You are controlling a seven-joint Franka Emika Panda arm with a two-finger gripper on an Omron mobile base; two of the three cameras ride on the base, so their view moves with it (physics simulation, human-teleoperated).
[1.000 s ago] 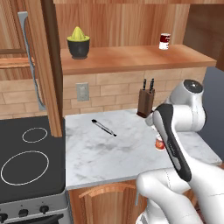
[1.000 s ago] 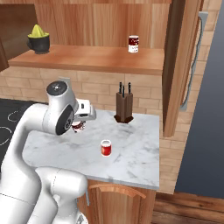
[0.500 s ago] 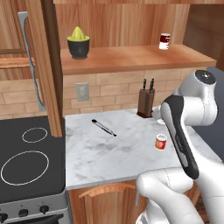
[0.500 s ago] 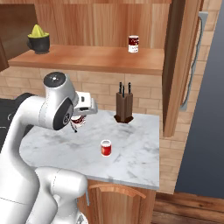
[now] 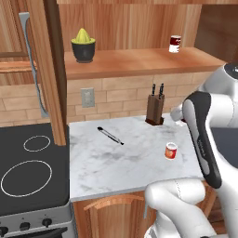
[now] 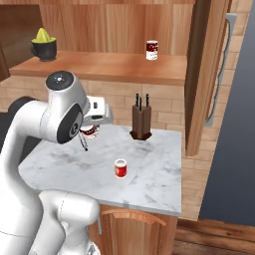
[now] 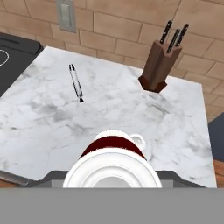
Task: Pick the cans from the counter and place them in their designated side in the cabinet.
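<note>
Carrying the held can (image 6: 88, 133) slightly higher above the counter (image 5: 102, 167) than a second ago, with the gripper (image 6: 92, 127) clamped on its sides. Swinging the forearm right in the left base view, now uncovering the orange-red can (image 5: 171, 151) that it partly masked earlier.

Showing, in the hand view, the held can's round silver rim and dark red wall from above, covering both fingertips. Leaving the orange-red can upright on the near right of the white, grey-veined marble slab: a short cylinder, white label too small for reading. Leaving a pair of slim black-tipped tongs (image 5: 110, 135) lying flat further left, well apart from it. Standing a brown wooden knife block (image 5: 155, 109) with black handles at the far right against the brick wall. Bordering the counter's left with the black stove top (image 5: 28, 158), cut off by the picture edge.

Holding, on the cabinet (image 5: 135, 60) shelf of warm brown wood, the shelf can (image 5: 175, 44) at far right and a yellow juicer (image 5: 82, 36) in a dark bowl (image 5: 83, 50) at far left.
</note>
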